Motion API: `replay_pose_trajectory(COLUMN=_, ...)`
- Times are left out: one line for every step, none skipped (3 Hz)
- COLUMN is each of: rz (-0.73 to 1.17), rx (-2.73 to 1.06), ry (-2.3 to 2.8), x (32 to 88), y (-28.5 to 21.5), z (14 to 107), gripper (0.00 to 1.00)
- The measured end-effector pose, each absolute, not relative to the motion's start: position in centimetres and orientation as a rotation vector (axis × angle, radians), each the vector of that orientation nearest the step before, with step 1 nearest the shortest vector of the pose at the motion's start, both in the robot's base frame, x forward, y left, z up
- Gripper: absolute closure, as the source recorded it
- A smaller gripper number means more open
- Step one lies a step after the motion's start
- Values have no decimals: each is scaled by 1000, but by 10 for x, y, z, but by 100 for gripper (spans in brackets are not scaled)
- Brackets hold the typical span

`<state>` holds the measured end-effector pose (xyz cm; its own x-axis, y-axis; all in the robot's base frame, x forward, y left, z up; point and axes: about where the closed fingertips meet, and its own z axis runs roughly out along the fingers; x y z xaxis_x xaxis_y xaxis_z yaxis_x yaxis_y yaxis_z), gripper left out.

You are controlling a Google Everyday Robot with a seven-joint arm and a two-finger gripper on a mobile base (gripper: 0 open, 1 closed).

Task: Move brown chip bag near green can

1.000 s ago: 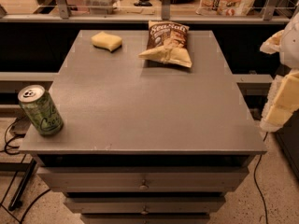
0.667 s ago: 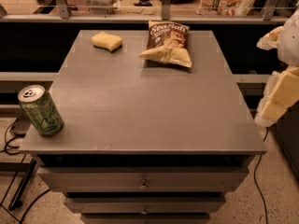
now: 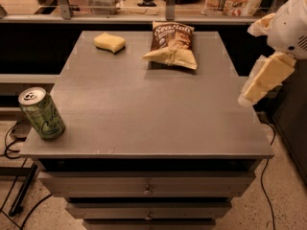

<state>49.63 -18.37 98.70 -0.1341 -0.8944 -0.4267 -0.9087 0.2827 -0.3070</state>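
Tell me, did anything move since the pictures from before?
Only the robot's pale end effector moved. It rose and slid in toward the edge of the grey table, a bit nearer the crinkly dark brown chip bag. Nothing was grabbed or let go. The bag, the small green drink can at the near corner and the yellow sponge stayed put.
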Motion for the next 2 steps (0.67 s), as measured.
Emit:
replay_pose_trajectory(rz=37, rx=-1549, ry=2011, x=536, y=-182, z=985, gripper=0)
replay_pose_trajectory(rz=40, rx=-1544, ry=2009, x=540, y=-182, z=984, gripper=0)
